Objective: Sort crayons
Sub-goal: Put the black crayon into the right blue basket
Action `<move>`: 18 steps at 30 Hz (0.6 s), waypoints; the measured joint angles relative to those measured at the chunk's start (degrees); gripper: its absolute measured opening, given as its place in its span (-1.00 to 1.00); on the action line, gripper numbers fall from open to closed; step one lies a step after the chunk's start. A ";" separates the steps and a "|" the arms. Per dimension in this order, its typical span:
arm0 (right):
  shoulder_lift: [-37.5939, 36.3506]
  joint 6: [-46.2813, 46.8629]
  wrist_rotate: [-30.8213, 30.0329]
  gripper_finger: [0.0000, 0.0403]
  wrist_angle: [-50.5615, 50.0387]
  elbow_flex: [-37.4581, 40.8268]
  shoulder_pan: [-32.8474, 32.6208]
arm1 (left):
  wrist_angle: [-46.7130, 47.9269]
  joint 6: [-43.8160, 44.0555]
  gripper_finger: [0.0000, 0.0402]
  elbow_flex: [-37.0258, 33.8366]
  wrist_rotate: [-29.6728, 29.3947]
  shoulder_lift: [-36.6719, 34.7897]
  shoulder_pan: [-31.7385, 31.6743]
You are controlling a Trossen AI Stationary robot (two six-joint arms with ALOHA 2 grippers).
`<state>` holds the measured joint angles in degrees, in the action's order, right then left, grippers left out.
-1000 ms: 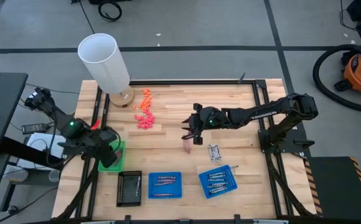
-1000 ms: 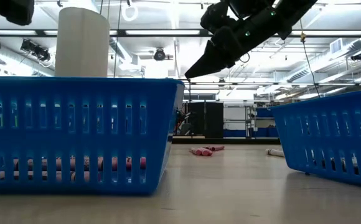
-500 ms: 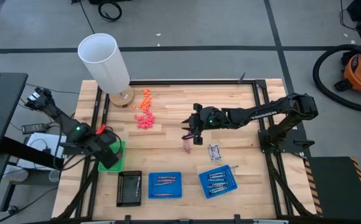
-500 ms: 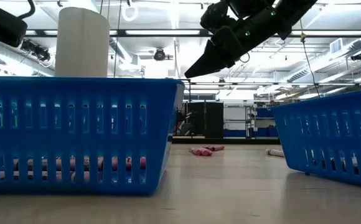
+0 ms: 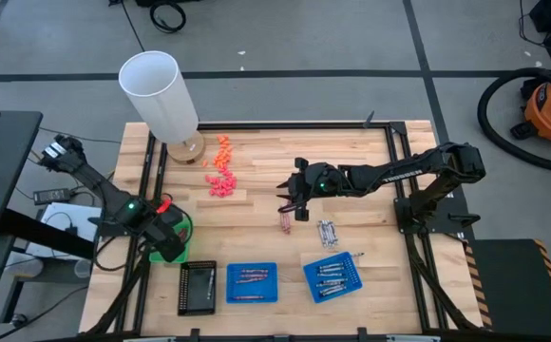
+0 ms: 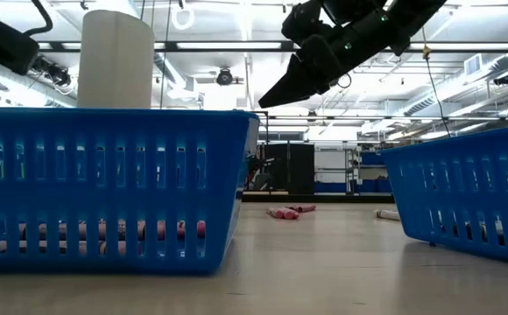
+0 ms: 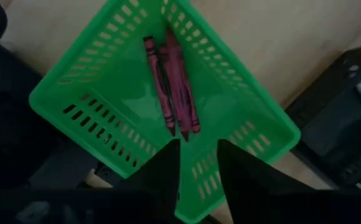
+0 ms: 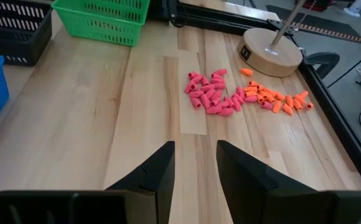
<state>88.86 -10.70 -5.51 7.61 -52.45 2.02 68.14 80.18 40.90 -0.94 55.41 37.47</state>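
Note:
Three brownish-red crayons (image 7: 171,87) lie side by side on the floor of the green tray (image 7: 106,93) at the table's left edge. My left gripper (image 7: 198,168) hangs open just above the tray (image 5: 185,228), pointing down, with nothing between its fingers. Loose maroon crayons (image 5: 286,223) and grey crayons (image 5: 327,233) lie on the table's middle. My right gripper (image 5: 290,202) hovers open above the table just beyond them, slanting down, and holds nothing (image 8: 195,168).
Along the near edge stand a black tray (image 5: 198,287) and two blue trays (image 5: 252,282), (image 5: 332,277) holding crayons. A white lamp shade (image 5: 157,90) on a wooden base stands at the far left. Pink pieces (image 5: 221,182) and orange pieces (image 5: 223,147) lie beside it.
My left gripper has sunk over the green tray and shifted a little toward the table's near edge. My right gripper has kept still.

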 joint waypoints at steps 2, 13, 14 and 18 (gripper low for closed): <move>0.00 0.02 0.89 -0.36 0.13 0.00 0.00 | 0.05 -0.50 -0.34 -0.02 0.65 0.48 -0.18; -0.02 2.15 1.15 -0.36 0.47 0.00 -0.75 | -0.39 -8.77 -0.29 4.58 -11.53 1.66 -6.14; -0.02 2.16 1.15 -0.36 0.47 -0.01 -0.99 | -0.84 -10.26 -0.29 4.92 -12.43 2.28 -6.96; -0.02 3.71 0.00 -0.36 0.51 0.00 -1.92 | -5.03 -18.77 -0.29 5.67 -13.46 6.89 -11.35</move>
<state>88.84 -6.99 -5.50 8.12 -52.45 0.10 63.11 61.41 46.57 -14.40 62.31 26.12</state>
